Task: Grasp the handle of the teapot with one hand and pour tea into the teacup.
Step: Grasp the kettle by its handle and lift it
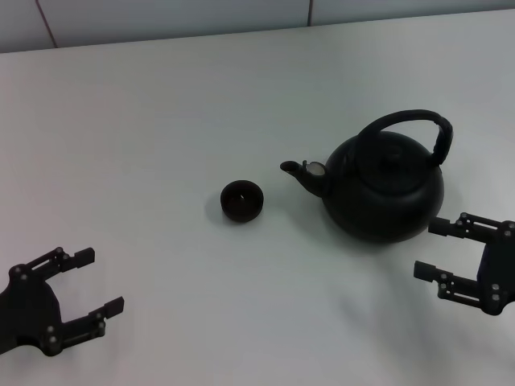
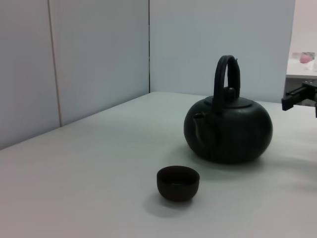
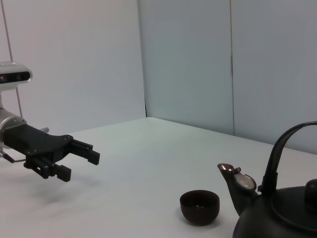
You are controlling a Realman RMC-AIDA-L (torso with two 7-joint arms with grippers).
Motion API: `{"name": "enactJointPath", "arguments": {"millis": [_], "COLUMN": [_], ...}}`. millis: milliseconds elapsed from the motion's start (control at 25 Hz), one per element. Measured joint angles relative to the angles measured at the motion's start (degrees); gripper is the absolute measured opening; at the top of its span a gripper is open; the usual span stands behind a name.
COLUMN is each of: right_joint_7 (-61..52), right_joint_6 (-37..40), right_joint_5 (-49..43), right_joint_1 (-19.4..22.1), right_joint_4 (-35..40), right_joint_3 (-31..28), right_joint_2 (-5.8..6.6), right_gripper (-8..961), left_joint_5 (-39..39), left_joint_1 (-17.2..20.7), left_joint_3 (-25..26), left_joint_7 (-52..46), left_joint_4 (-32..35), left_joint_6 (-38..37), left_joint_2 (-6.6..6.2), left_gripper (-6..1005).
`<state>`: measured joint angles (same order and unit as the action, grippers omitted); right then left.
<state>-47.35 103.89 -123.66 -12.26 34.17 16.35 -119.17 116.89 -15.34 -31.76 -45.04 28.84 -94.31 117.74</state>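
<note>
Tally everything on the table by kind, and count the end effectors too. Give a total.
Teapot: 1
Teacup: 1
End effectors: 2, the left end effector and the right end effector, both open and apart from the pot and cup
Total: 4, all black

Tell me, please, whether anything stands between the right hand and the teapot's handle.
Nothing visible does. The right hand hovers open just beside the teapot, and only bare table lies between them. The handle arches free over the lid. The cup sits beyond the spout, away from that path. The left hand is far off, also open.
</note>
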Motion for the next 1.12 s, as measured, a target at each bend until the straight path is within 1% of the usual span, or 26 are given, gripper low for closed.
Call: {"name": "enactJointPath", "arguments": {"millis": [160, 280, 320, 360, 440, 480, 520, 560, 640, 680, 720, 760, 880, 920, 1120], "right_joint_7": [0.6, 2.6, 4.9, 4.9, 7.7, 9.5, 13.7, 13.7, 18.6, 21.6, 27.3, 27.3, 37.1, 41.7, 43.6], "right_joint_6": [0.1, 0.2, 0.3, 0.3, 0.4, 0.4, 0.1, 0.1, -0.5, -1.0, -2.7, -2.7, -6.8, -9.9, -13.0], "right_joint_5": [0.0, 1.9, 4.5, 4.5, 8.1, 10.2, 14.6, 14.6, 18.3, 19.9, 21.7, 21.7, 22.5, 22.6, 22.6], "right_joint_1": [0.3, 1.2, 2.3, 2.3, 3.7, 4.5, 5.9, 5.9, 6.7, 7.0, 7.4, 7.4, 7.8, 7.8, 6.8], "right_joint_4": [-0.9, -2.6, -4.5, -4.5, -7.3, -9.3, -13.6, -13.6, -19.3, -23.2, -30.1, -30.1, -40.0, -44.6, -47.1], "right_joint_3": [0.0, -0.3, -0.6, -0.6, -0.8, -0.8, -1.5, -1.5, -4.0, -6.3, -10.7, -10.7, -18.0, -21.6, -23.2], "right_joint_2": [-0.08, -0.11, -0.16, -0.16, -0.14, -0.15, -0.13, -0.13, -0.13, -0.16, -0.22, -0.22, -0.49, -0.54, -0.35], "right_gripper": [631, 629, 629, 628, 627, 626, 626, 625, 624, 624, 623, 623, 621, 620, 618], "left_joint_5": [-0.4, -0.5, -0.5, -0.5, -0.5, -0.6, -0.6, -0.6, -0.6, -0.6, -0.6, -0.6, -0.6, -0.6, -0.7], "left_joint_1": [-0.2, -0.3, -0.4, -0.4, -0.5, -0.5, -0.6, -0.6, -0.7, -0.8, -1.0, -1.0, -1.3, -1.3, -1.5], "left_joint_3": [0.5, 0.9, 1.2, 1.2, 1.6, 1.6, 1.7, 1.7, 1.7, 1.7, 1.7, 1.7, 1.7, 1.7, 1.7], "left_joint_7": [-0.1, -0.4, -0.5, -0.5, -0.6, -0.6, -0.6, -0.6, -0.6, -0.6, -0.5, -0.5, -0.4, -0.4, -0.4], "left_joint_4": [0.0, 0.0, -0.1, -0.1, -0.2, -0.2, -0.2, -0.2, -0.3, -0.4, -0.4, -0.4, -0.5, -0.5, -0.5], "left_joint_6": [0.3, 0.3, 0.4, 0.4, 0.4, 0.4, 0.4, 0.4, 0.4, 0.5, 0.6, 0.6, 0.7, 0.8, 0.8], "left_joint_2": [-0.07, -0.09, -0.05, -0.05, 0.01, 0.03, 0.06, 0.06, 0.11, 0.13, 0.13, 0.13, 0.13, 0.13, 0.11], "left_gripper": [805, 805, 805, 805, 805, 805, 805, 805, 805, 805, 805, 805, 805, 805, 805]}}
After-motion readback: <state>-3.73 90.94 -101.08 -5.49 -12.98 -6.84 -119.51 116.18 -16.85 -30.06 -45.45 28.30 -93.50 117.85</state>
